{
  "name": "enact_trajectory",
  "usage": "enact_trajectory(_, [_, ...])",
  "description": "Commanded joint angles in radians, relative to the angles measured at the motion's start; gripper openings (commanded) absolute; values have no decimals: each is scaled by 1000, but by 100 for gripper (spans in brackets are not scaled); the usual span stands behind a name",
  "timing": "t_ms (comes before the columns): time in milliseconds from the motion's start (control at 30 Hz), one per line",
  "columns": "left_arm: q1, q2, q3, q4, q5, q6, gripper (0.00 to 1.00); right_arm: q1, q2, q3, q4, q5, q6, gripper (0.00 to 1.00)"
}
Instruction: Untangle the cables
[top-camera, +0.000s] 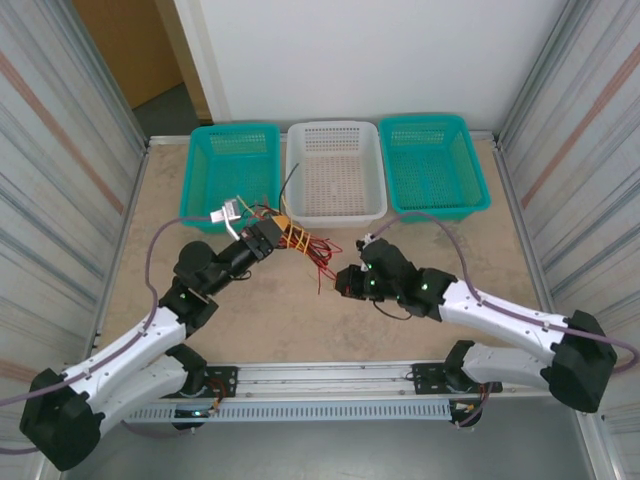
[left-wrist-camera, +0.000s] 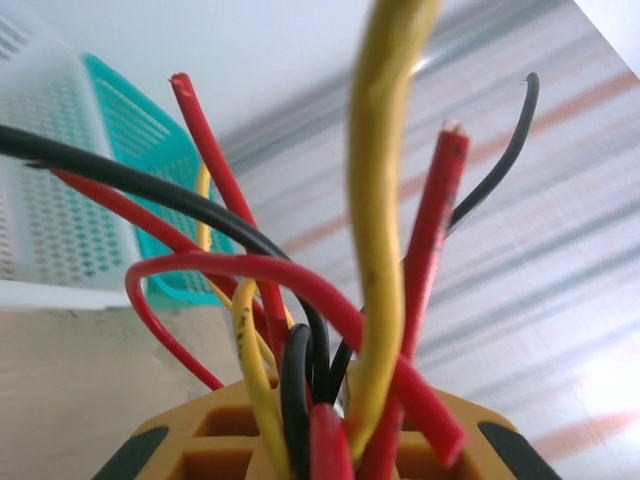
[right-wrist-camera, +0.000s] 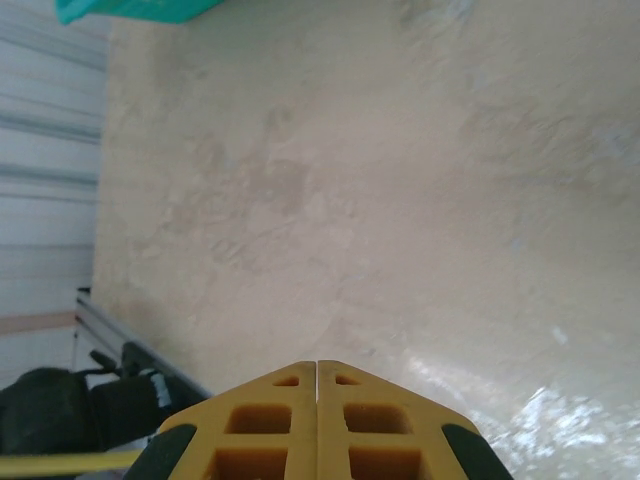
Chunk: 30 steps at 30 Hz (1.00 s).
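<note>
Surroundings: Beige, mottled table top (top-camera: 300, 320) is enclosed by corrugated metal walls (top-camera: 60, 200) at either side and a white wall (top-camera: 380, 50) at the back.

Left basket: a teal perforated plastic basket (top-camera: 235, 128) is set at the far edge, beyond the left gripper and slightly to its left.

Left gripper: the left gripper (top-camera: 272, 235) is seen from above, just short of the near-left corner of the middle basket. In the left wrist view the left gripper (left-wrist-camera: 320, 450) is clamped on the wires, which are pinched between its yellow fingers (left-wrist-camera: 185, 440).

Cables: a tangled bundle of thin red, black and pale yellow flexible cables (top-camera: 308, 247) is held at the left gripper's tip and is spread to that gripper's right. Loose red ends are trailed down toward the table, close to the right gripper. From the wrist, the cables (left-wrist-camera: 380, 200) are seen fanning outward from the fingers, crossed over one another.

Middle basket: a white perforated plastic basket (top-camera: 333, 126) is placed just beyond the bundle, between the two teal ones.

Right gripper: the right gripper (top-camera: 345, 282) is held low over the table, at the bundle's trailing ends. In its wrist view the right gripper (right-wrist-camera: 317, 400) is shown with both yellow fingers (right-wrist-camera: 260, 420) pressed together, a thin yellow cable between them.

Right basket: a second teal perforated plastic basket (top-camera: 425, 119) is set beyond the right gripper, to its right.
</note>
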Motion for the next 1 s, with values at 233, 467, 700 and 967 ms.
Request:
enact_trajectory(233, [-118,-103,7,-443,-468,126,0,182,-320,190,-176,183,-130,0])
enact_trajectory(467, [-118,-44,-11,-386,-219,194,0,1,-160,587,-430,288,-255,0])
enact_trajectory(700, [-95,20,-46,37,215,176,0,-467,147,663,-406,-68,-239,0])
enact_trajectory(967, [-63,5,68,223,284,44,0,-463,197,349,-216,-122,-134,0])
